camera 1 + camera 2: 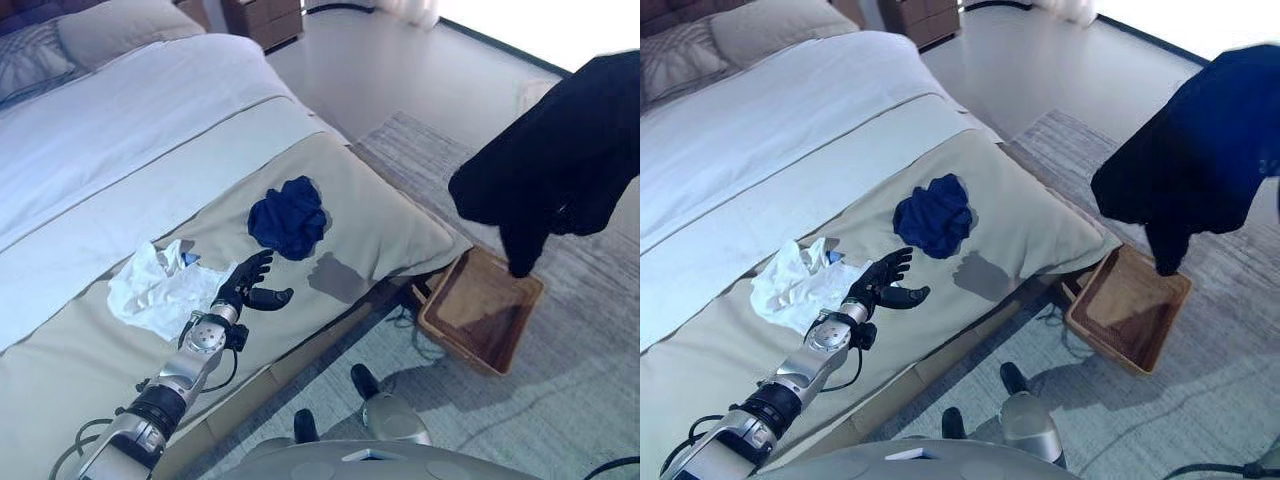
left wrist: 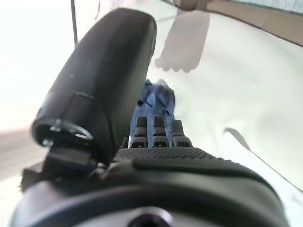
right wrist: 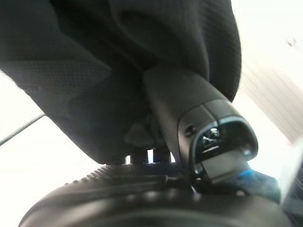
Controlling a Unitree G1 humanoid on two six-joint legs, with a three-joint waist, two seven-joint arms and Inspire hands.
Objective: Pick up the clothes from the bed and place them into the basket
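A black garment (image 1: 560, 165) hangs in the air above a brown wicker basket (image 1: 483, 308) on the floor beside the bed. My right hand (image 3: 189, 118) is shut on this black cloth (image 3: 118, 56), with the thumb pressed into it. A dark blue garment (image 1: 290, 216) lies crumpled on the beige cover near the bed's edge. A white garment (image 1: 160, 288) lies to its left. My left hand (image 1: 250, 288) hovers open above the bed between the two, fingers straight. The blue garment (image 2: 154, 101) shows past its fingers.
The bed (image 1: 120, 170) has a white sheet, a beige cover and pillows (image 1: 110, 30) at the head. A grey patterned rug (image 1: 560, 400) lies under the basket. A wooden nightstand (image 1: 265, 18) stands at the far wall.
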